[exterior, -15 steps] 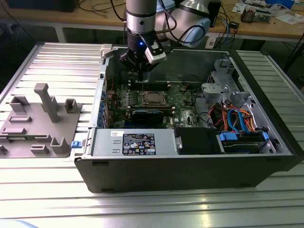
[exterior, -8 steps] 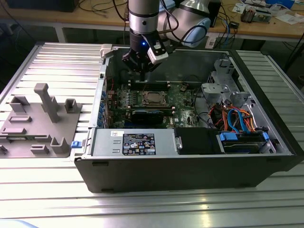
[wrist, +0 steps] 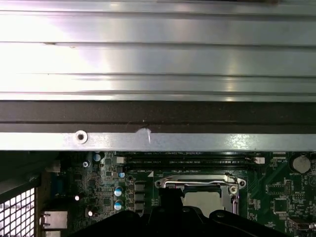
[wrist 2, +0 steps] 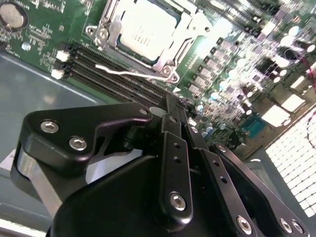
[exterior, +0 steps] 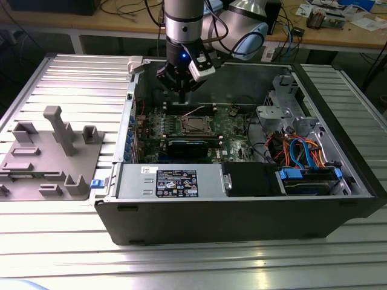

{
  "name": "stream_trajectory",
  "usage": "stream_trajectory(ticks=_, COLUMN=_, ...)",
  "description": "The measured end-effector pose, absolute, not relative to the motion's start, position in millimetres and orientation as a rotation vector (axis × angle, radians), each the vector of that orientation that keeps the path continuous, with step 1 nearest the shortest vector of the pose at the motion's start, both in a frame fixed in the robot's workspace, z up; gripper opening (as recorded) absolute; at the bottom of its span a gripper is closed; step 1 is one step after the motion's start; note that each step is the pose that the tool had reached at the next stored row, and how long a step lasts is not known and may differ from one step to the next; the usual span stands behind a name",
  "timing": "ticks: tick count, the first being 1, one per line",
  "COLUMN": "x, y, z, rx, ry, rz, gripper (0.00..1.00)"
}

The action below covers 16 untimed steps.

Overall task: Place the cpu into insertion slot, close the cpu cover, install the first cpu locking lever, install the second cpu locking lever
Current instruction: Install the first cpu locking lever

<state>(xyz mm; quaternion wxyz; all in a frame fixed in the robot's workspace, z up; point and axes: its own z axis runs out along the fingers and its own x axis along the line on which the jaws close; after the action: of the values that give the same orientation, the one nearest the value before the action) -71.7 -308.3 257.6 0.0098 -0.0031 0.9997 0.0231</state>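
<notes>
Beneath the claw, just off its tips, the insertion slot sits on the green motherboard inside the open computer case. The cpu lies flat in that slot. Its silver-grey top shows through the window of the cpu cover, which is folded down over it. The claw's fingers are drawn narrow, pressed close together with nothing seen between them. They hang above the black memory slots that run along the side of the socket nearest the tips. Between the tips and the socket, one thin silvery locking lever lies loose across those memory slots, its long end reaching away from the cover frame rather than tucked under a catch. Whether the other lever is latched I cannot tell. Well away from the claw, toward the exterior view's left and outside the case, a grey plastic fixture rests on the ribbed aluminium table.
</notes>
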Motion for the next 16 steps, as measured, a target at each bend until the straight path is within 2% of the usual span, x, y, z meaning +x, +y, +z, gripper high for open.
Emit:
stream_trajectory(ticks=2, x=-71.1, y=-308.3, z=256.5, rx=0.017, ry=3.12, rz=0.093, gripper=0.11)
stream_trajectory(ticks=16, x=-66.6, y=-308.4, z=252.7, rx=0.03, ry=3.12, rz=0.093, gripper=0.11)
